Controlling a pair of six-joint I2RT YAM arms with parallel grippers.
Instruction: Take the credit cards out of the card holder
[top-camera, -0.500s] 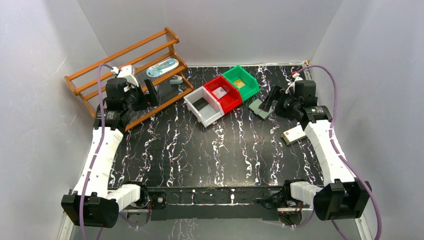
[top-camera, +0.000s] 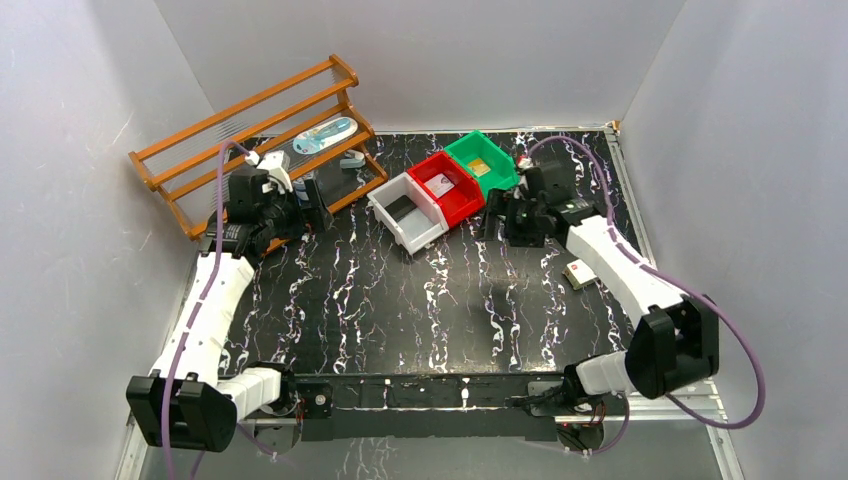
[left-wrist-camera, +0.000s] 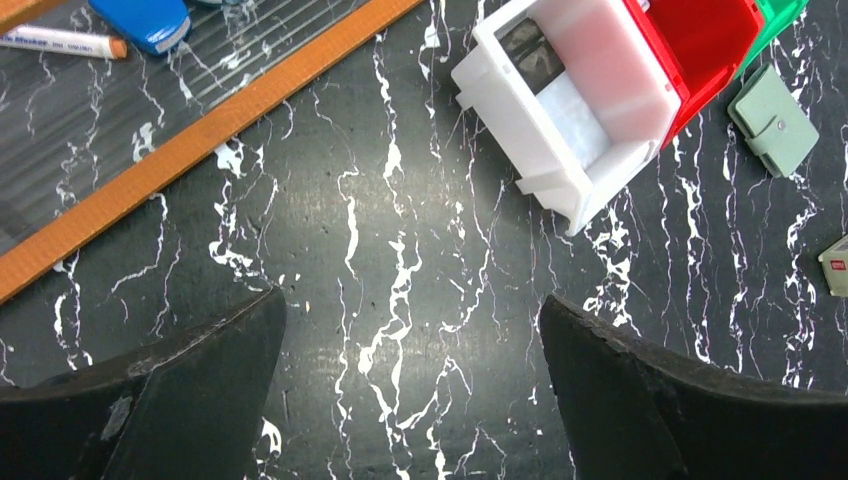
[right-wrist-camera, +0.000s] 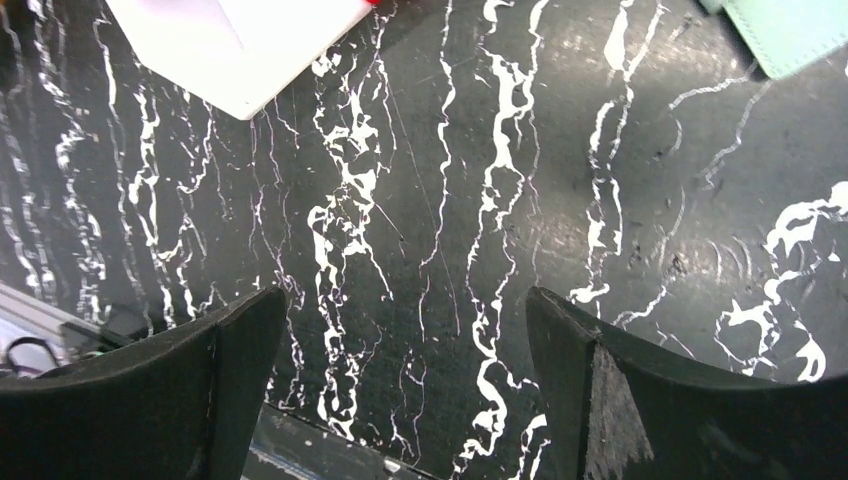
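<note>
The card holder (left-wrist-camera: 772, 122) lies shut, grey-green with its tab fastened, on the table right of the bins; its corner (right-wrist-camera: 790, 30) also shows in the right wrist view. In the top view my right arm hides it. A dark credit card (top-camera: 404, 208) lies in the white bin (top-camera: 425, 233). A pale printed card (top-camera: 440, 185) lies in the red bin (top-camera: 462, 205), and a yellowish one (top-camera: 480, 167) in the green bin (top-camera: 500, 180). My left gripper (left-wrist-camera: 410, 300) hangs open over bare table, left of the white bin (left-wrist-camera: 600, 165). My right gripper (right-wrist-camera: 405, 295) is open and empty beside the holder.
A wooden rack (top-camera: 250, 140) at the back left holds a blue object (left-wrist-camera: 150, 20) and a marker (left-wrist-camera: 60, 42); its orange rail (left-wrist-camera: 200, 130) runs near my left gripper. A white box with a red mark (top-camera: 582, 272) lies at the right.
My right arm has swung left and now covers the card holder in the top view. My left gripper has moved down a little, still beside the rack. Both stay open.
</note>
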